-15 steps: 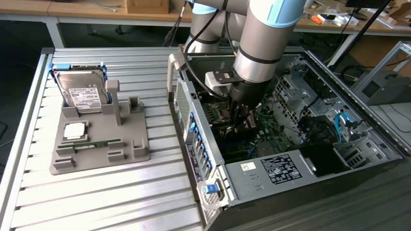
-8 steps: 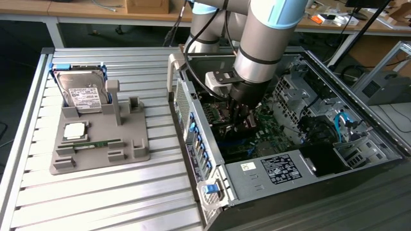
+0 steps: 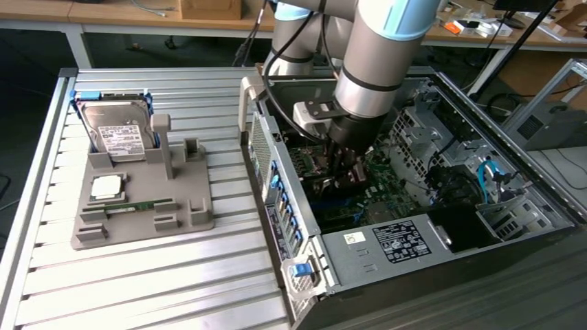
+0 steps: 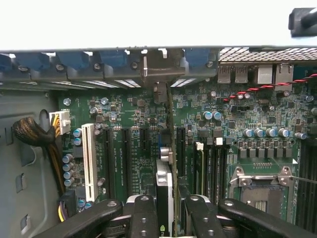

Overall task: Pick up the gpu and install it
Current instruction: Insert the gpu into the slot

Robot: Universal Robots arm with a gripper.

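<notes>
Exterior view: one arm [image 3: 376, 75] reaches down into one open computer case [image 3: 367, 254]. Beside it on the bench [image 3: 137, 295], one grey holder [image 3: 137, 230] carries one hard drive [image 3: 117, 134], one CPU [image 3: 107, 185] and one memory stick [image 3: 137, 205].

Wrist view: the jaws clamp the gpu [image 4: 165, 191], which stands edge-on over the motherboard [image 4: 124, 114] with its bracket [image 4: 157, 67] at the rear panel. A slight tilt or offset from the slot could jam the connector or bend the bracket.

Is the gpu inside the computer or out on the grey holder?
Inside. The gripper holds the gpu on edge within the computer case, over the motherboard slots. Fully plugged in? Cannot tell.
</notes>
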